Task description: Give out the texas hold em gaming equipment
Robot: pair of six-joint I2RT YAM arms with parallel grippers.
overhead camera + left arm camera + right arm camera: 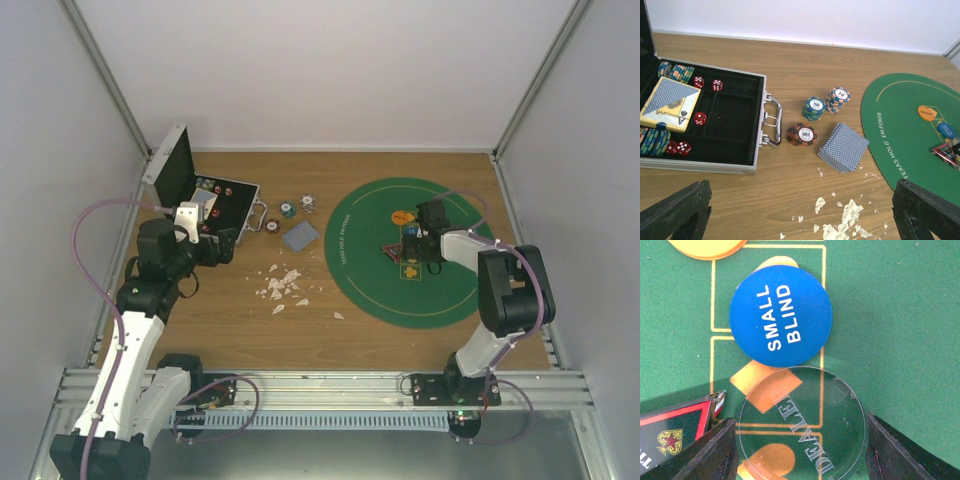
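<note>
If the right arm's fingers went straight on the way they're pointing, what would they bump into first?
Most likely the clear DEALER disc, lying on the green mat straight ahead between the right gripper's fingers. How far off it is, the close view doesn't show.

So the chips are in three little stacks on the bare wood. The teal 50 stack [814, 108] and the blue-orange 10 stack [838, 99] stand upright side by side, and the red-black 100 stack [801, 134] sits just in front, leaning over. The card deck [842, 146] lies backs-up and slightly fanned, right next to it. On the green mat [920, 140] there's an orange button [927, 112] and a blue button [781, 315] reading SMALL BLIND. A clear DEALER disc [802, 422] touches the blue one's edge, with the red-black triangular token [675, 432] just beside it.
</note>
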